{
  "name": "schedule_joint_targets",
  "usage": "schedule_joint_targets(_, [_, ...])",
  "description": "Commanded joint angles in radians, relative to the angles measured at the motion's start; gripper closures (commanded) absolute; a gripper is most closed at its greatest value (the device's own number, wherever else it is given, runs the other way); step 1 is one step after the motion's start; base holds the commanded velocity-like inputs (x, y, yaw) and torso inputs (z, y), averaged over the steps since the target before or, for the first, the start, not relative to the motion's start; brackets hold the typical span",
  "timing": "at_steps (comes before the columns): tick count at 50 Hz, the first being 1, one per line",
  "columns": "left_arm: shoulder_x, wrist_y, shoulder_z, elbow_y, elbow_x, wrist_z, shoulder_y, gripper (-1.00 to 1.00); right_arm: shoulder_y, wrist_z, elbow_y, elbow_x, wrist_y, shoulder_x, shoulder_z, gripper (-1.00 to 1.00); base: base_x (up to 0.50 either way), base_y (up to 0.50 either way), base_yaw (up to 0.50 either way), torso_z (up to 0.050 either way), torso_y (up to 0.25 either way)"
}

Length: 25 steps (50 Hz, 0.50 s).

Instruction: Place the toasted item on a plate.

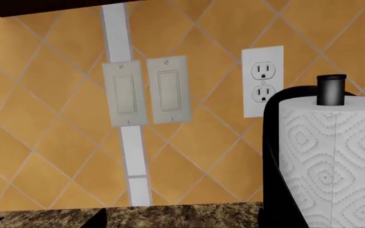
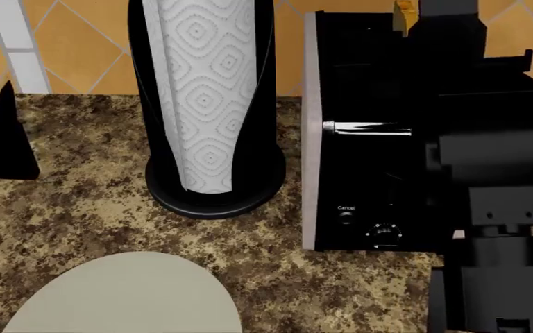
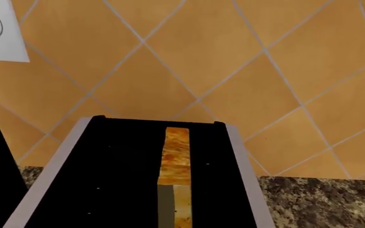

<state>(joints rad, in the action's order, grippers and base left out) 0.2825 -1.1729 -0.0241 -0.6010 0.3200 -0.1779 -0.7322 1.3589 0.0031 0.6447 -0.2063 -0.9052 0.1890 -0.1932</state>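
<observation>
Up out of the black toaster's (image 3: 138,175) slot, the toast (image 3: 176,161) is showing its golden edge. The plate (image 2: 128,295) is lying on the counter (image 2: 72,208) at seven o'clock from the paper towel roll (image 2: 202,90). I cannot tell how the grippers are standing.

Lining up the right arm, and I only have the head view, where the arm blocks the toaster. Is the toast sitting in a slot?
Observer: No. The right wrist view shows the toasted item on edge above the slot of the toaster, orange crust up.
Operator: Anything on the wall nearby?
Observer: The left wrist view shows two switches and an outlet on the tiles beside the paper towel roll.
</observation>
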Motion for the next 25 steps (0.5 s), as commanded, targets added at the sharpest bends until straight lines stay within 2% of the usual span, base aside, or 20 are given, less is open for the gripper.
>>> schedule_joint_targets(1, [-0.002, 0.007, -0.007, 0.003, 0.008, -0.001, 0.006, -1.00, -0.014, -0.001, -0.104, -0.031, -0.073, 0.008, 0.000, 1.00, 0.00, 0.00, 0.00, 0.000, 0.000])
schedule_joint_targets(4, [-0.004, 0.023, -0.003, 0.019, 0.006, 0.001, 0.014, -1.00, -0.016, 0.014, -0.240, -0.046, -0.161, 0.020, 0.006, 1.00, 0.00, 0.00, 0.00, 0.000, 0.000])
schedule_joint_targets(17, [-0.006, 0.023, -0.011, 0.005, 0.019, 0.000, 0.018, -1.00, 0.021, 0.030, -0.436, -0.088, -0.314, 0.029, 0.029, 1.00, 0.00, 0.00, 0.00, 0.000, 0.000])
schedule_joint_targets(25, [-0.004, 0.026, -0.017, 0.005, 0.023, -0.002, 0.022, -1.00, 0.011, 0.047, -0.597, -0.140, -0.444, 0.033, 0.095, 1.00, 0.00, 0.00, 0.00, 0.000, 0.000])
